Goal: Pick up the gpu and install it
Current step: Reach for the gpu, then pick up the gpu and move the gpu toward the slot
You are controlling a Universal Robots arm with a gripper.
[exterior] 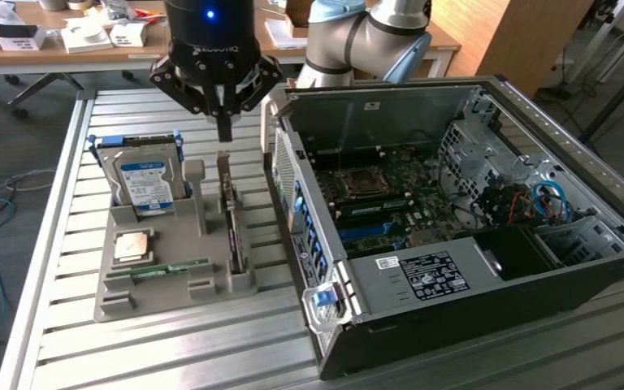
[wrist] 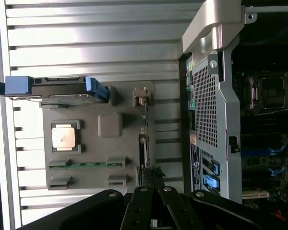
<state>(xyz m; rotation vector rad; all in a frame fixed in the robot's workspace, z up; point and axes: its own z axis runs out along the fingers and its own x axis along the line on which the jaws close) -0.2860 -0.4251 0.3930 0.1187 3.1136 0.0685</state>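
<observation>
Hovering with its fingers pressed together and nothing between them, the gripper [exterior: 223,130] hangs in the upper middle of the exterior view, just above the far end of the gpu [exterior: 231,221] and apart from it. The card stands on edge in a slot of the grey tray [exterior: 117,302], on the tray's side toward the exterior view's right, nearest the open computer case [exterior: 442,325].

Judging by this, the work is at the pick-up stage. The gripper is lined up over the card, the card has not been lifted, and nothing has been installed. Taking so thin an edge would likely call for the fingers to part and straddle it squarely, since a skewed grasp could tip the card in its slot.

Counting outward, there is one gripper and one gpu. The tray also holds one hard drive [exterior: 144,183], one square processor chip [exterior: 133,244] and one green memory stick [exterior: 160,268]. There is one tray and one case, both on the slatted metal table [exterior: 182,357].
</observation>
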